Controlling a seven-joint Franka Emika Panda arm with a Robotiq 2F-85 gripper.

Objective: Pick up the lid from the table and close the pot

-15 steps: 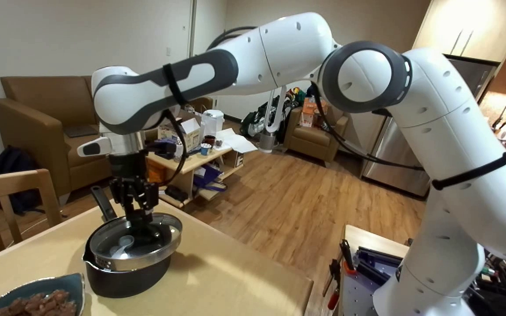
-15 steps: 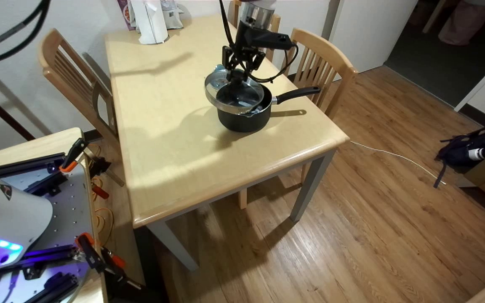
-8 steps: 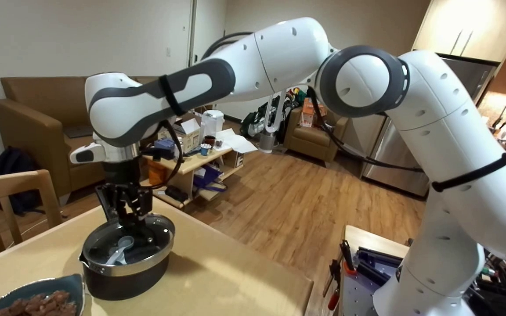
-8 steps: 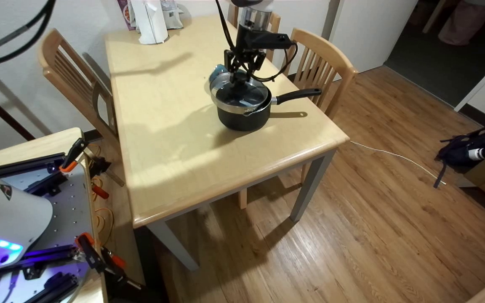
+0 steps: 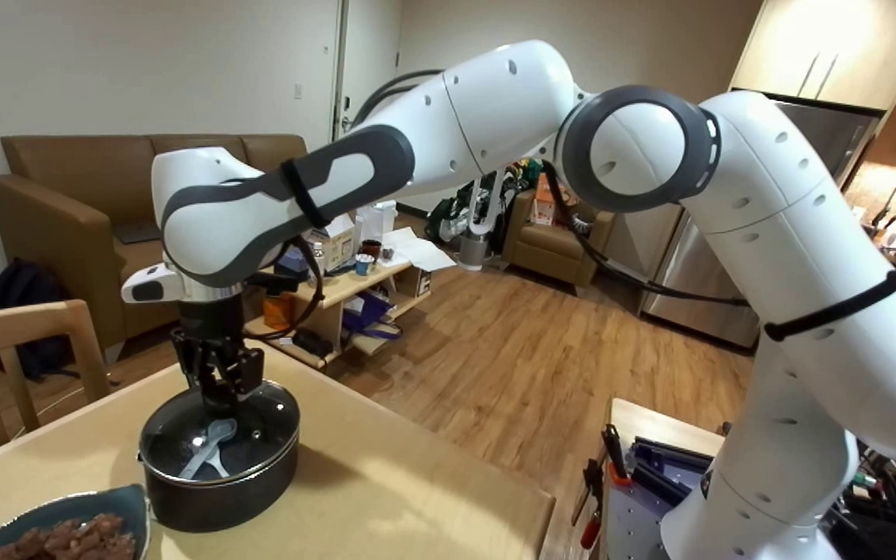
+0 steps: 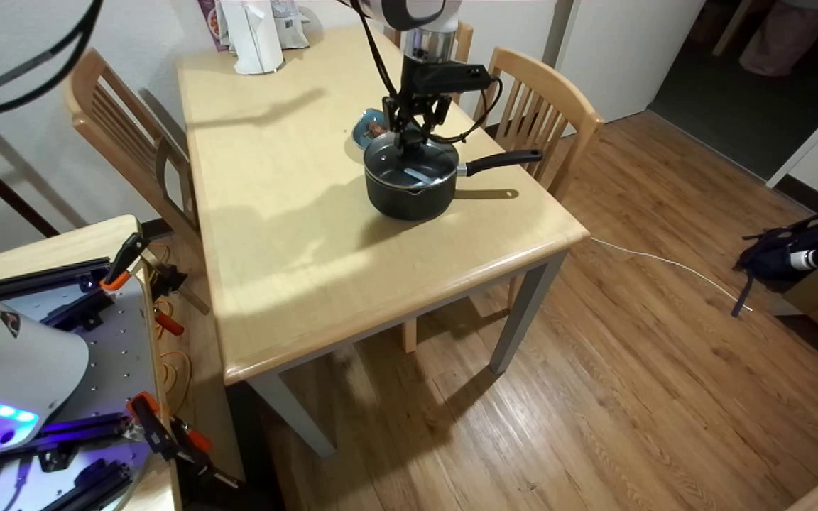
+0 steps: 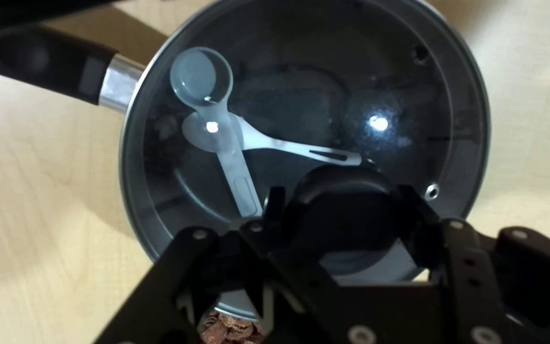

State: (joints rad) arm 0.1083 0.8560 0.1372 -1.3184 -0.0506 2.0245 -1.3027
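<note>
Lid [image 7: 313,105] on pot [image 6: 409,201], apparently seated; gripper [image 7: 344,205] clamped on knob [image 7: 342,186]; closing looks done, letting go and withdrawal remain

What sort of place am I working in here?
Probably a lounge or break room: an exterior view shows a brown sofa, what looks like a steel fridge and a wooden chair beside the table.
</note>
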